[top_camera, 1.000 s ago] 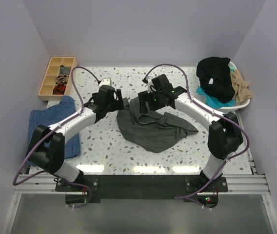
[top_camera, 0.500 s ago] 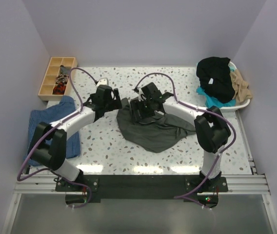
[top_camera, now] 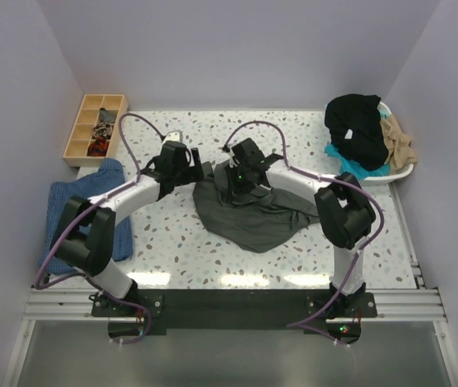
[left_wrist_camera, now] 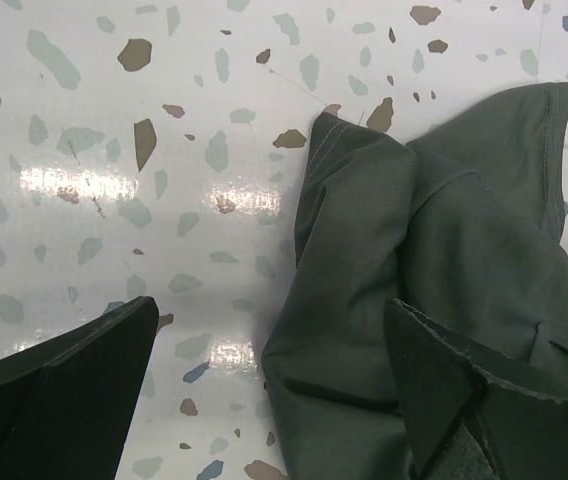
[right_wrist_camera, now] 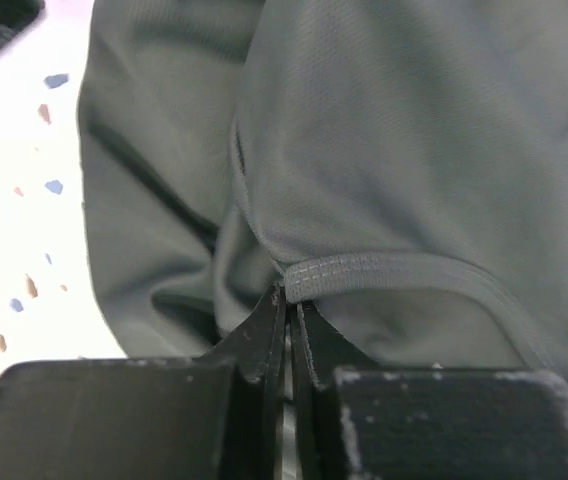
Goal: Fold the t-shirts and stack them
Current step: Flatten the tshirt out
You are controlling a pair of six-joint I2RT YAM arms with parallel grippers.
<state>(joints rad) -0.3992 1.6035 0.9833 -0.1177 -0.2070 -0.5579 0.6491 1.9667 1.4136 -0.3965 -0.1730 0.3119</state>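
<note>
Charcoal cloth, from overhead: the charcoal-grey t-shirt lies rumpled and unfolded in the middle of the bench, its far edge bunched where both arms meet it. To my eye it is being taken by an edge so it can be spread flat before any fold.
Left arm, from overhead: the left pincer sits low at the shirt's far-left corner. From up here I can't tell its opening.
Right arm, from overhead: the right pincer is down on the shirt's far edge, just right of the other one.
Far-right heap: a black t-shirt, a tan t-shirt and a teal t-shirt are piled in a white basket, none yet dealt with.
Left edge: a blue cloth lies flat, perhaps the start of the stack, though I can't be sure.
Far-left corner: a wooden tray holds small odds and ends in its compartments, no part of this job.
Left wrist view: the fingers stand wide apart and hold nothing. One is over bare speckled bench, the other over the cloth, so they straddle the shirt's left edge. A stitched corner lies flat beyond them. It looks lined up to come down on that edge.
Right wrist view: the tips are pressed together, clamped on a stitched hem, with the cloth draping away from the pinch. I'd judge this hold anchors one point while the other arm seeks a second.
</note>
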